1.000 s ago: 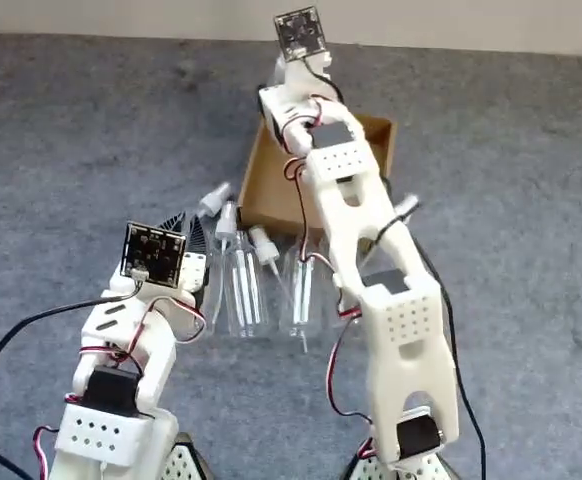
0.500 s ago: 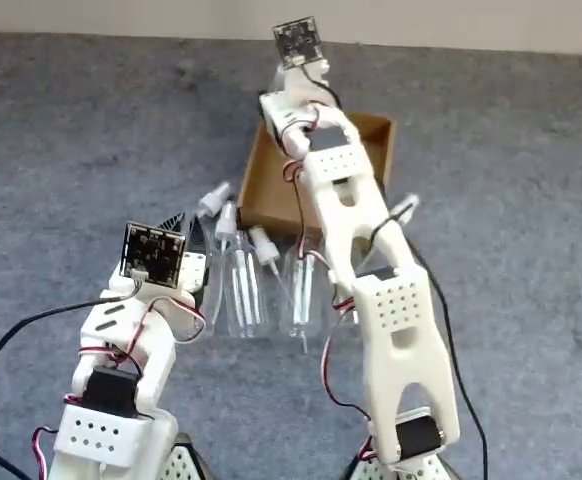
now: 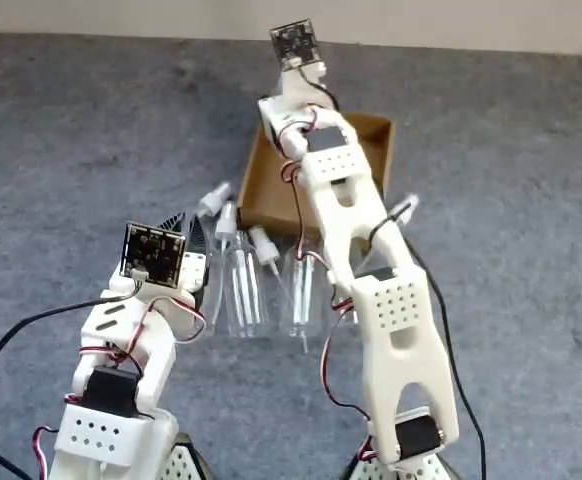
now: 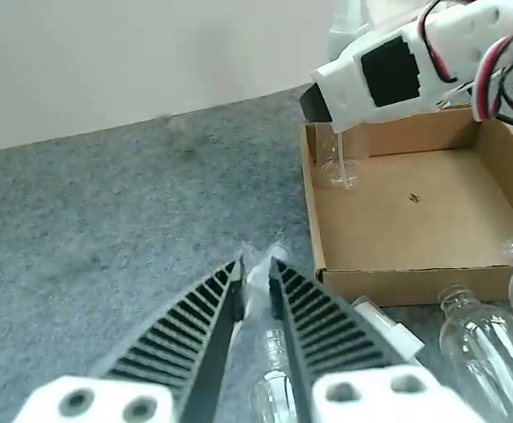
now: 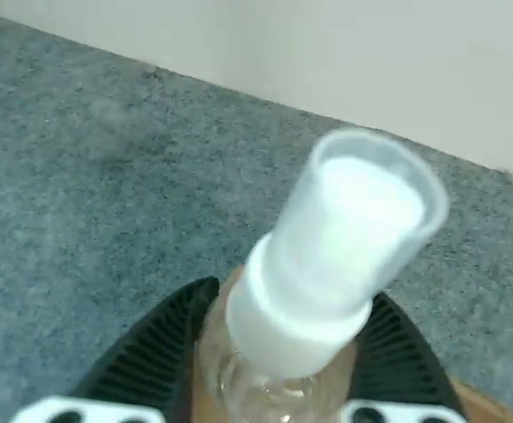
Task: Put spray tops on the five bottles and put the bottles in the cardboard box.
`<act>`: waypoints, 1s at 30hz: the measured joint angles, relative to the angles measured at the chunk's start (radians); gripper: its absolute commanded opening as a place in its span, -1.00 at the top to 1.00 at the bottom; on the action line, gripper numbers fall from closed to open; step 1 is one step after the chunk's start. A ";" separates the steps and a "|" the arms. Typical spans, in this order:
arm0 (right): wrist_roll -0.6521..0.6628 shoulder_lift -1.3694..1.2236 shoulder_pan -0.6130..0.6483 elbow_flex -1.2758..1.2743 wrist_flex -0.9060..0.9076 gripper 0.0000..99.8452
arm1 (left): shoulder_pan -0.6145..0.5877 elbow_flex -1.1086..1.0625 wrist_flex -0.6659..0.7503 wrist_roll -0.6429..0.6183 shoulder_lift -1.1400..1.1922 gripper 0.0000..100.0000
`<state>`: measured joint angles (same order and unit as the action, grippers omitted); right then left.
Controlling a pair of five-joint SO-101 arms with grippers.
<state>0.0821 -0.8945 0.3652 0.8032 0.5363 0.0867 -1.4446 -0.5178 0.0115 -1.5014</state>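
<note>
Cardboard box (image 3: 259, 195) is the biggest thing on the table (image 3: 71, 150), and the right arm (image 3: 356, 230) is stretched clean across it. Where's the bottle sitting relative to it, though?

Reply: The right gripper (image 5: 292, 308) is opening round the neck of the capped bottle (image 4: 338, 167). The bottle is upright, long axis vertical, base down inside the box. It's at the far corner, on the side toward the left arm (image 3: 131, 340). Can't tell if the base touches the box floor or sits just above it.

OP: So the drop is basically straight down?

Reply: That's how it reads to me. The bottle is already inside the walls, close to the two that meet at that corner, so no sideways shift looks needed. My guess is that letting go there leaves it standing, unless it leans off a wall and tips.

OP: And the other arm?

Reply: Well apart from the box, back on its near side. The left gripper (image 4: 255, 269) has its jaws nearly together. The uncapped bottles (image 4: 472, 330) lie on the table near it, along the box's near wall, necks pointing roughly toward the box. So the left arm is nearer for those, and the right arm for the box.
</note>
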 measured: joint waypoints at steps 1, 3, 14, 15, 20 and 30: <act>0.000 0.000 0.000 0.000 0.000 0.69 | 0.000 0.000 0.000 0.000 0.000 0.99; 0.000 0.000 0.000 0.000 0.000 0.68 | 0.000 0.000 0.000 0.000 0.000 0.99; 0.000 0.000 0.003 0.009 0.075 0.46 | 0.000 0.000 0.000 0.000 0.000 0.99; 0.000 0.000 0.006 0.009 0.075 0.46 | 0.000 0.000 0.000 0.000 0.000 0.99; 0.000 0.000 0.018 0.018 0.078 0.46 | 0.000 0.000 0.000 0.002 0.000 0.99; 0.000 0.000 0.017 0.285 0.276 0.46 | 0.000 0.000 0.000 0.002 0.000 0.99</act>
<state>0.0821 -0.8945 0.3821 1.0886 0.8124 0.0867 -1.4446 -0.5178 0.0130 -1.5014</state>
